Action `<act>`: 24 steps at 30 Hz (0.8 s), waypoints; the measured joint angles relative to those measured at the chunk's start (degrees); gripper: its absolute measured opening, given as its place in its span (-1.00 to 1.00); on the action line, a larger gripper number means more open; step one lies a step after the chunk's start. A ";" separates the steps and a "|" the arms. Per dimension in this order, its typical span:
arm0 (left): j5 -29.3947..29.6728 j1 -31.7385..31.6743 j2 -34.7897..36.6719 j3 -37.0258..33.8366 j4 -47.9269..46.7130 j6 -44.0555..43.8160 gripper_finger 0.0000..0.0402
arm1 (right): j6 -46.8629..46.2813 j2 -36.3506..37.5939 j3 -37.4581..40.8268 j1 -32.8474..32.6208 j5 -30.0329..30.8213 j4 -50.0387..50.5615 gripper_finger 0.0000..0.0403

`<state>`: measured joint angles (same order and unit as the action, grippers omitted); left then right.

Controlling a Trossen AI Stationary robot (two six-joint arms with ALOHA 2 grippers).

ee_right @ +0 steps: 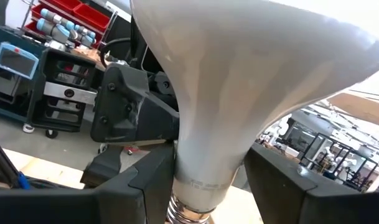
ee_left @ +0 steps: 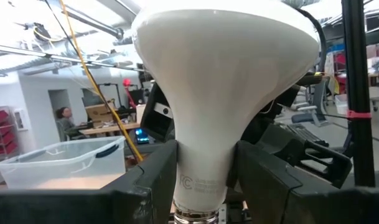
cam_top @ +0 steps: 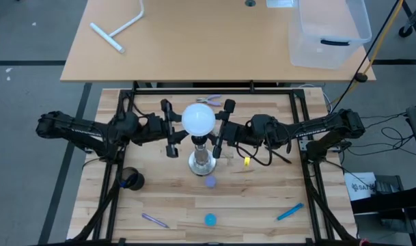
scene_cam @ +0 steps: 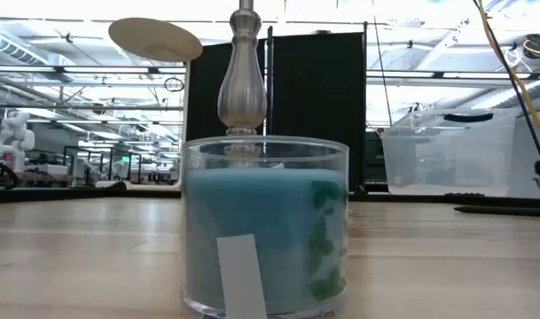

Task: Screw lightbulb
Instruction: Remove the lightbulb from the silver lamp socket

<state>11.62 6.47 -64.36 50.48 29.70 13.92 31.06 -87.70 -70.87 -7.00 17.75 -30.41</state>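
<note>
From the left, the left gripper point(cam_top: 171, 130) reaches to the lightbulb point(cam_top: 198, 118), and in its wrist view its two fingers point(ee_left: 153, 180) press on both sides of the bulb's neck. The bulb stands upright on the socket stand point(cam_top: 202, 158) in the table's middle, its long axis vertical, with the screw base at the socket top. From the right, the right gripper point(cam_top: 223, 130) has its fingers around the same neck, not closed on it. Both arms seem equally near.

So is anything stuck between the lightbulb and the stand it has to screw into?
Nothing visible is. The lightbulb sits right on top of the silvery stand, with its metal thread showing at the bottom. The left gripper and right gripper each have their jaws around its neck.
</note>
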 joint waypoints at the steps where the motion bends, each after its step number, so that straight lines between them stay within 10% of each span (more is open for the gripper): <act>1: -0.59 -0.20 0.00 0.00 -0.07 -0.30 -0.19 | 0.06 0.00 0.00 0.16 -0.05 -0.14 -0.08; 24: -5.42 -0.77 -0.04 0.02 -0.62 -2.00 -0.19 | -0.38 -0.15 0.00 0.52 -1.87 -0.21 -0.07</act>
<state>6.19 5.69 -64.40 50.50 29.08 11.92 30.68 -87.86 -70.87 -6.48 15.88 -30.61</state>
